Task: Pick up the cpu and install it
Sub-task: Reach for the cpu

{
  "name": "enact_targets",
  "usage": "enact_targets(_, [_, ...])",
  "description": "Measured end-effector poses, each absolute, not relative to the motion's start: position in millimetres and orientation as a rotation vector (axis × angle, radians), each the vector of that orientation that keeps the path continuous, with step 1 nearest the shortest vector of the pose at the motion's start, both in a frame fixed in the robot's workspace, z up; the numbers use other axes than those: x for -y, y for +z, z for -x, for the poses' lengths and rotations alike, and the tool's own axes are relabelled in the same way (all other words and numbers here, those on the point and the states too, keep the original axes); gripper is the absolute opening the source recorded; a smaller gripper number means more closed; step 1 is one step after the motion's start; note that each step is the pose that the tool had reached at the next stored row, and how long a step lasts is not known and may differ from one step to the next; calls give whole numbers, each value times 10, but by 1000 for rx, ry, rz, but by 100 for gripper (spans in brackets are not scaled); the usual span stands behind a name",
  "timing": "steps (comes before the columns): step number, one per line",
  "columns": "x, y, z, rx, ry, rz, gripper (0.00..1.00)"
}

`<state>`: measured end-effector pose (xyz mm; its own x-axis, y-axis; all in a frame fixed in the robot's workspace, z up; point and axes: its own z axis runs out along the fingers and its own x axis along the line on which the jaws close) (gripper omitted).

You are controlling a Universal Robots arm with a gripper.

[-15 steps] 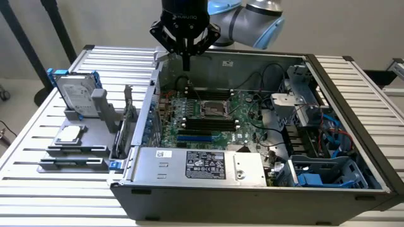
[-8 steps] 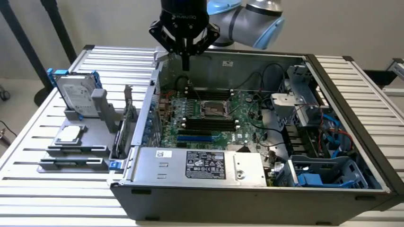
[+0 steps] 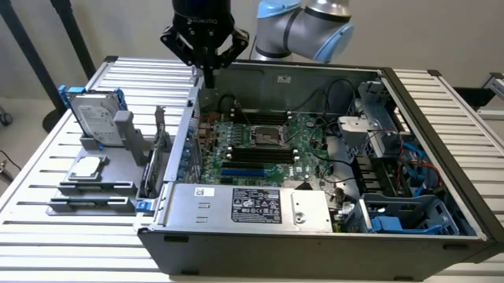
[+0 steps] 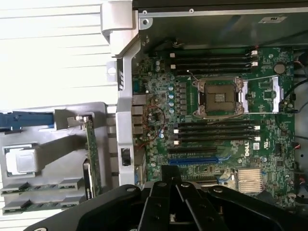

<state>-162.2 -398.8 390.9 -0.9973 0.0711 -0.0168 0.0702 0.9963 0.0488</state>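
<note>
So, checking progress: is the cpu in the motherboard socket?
No, the small silver square cpu lies on the grey tray outside the dark case.

Robotics lab bench, slatted metal table (image 3: 47,236), opened computer case (image 3: 315,256), grey parts fixture (image 3: 88,205), bare wall (image 3: 441,29).

wall (image 3: 118,29): plain, pale, unmarked | floor (image 3: 18,132): light beige, at the exterior view's left | worktop (image 3: 47,242): pale ribbed metal slats running crosswise | poles (image 3: 72,32): two, dark, slanted against the wall | light: soft, even, diffuse
</note>
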Motion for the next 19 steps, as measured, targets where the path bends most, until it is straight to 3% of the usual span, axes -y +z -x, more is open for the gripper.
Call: enact_targets(19, [3985, 3809, 2488, -3126, 33, -111, 11])
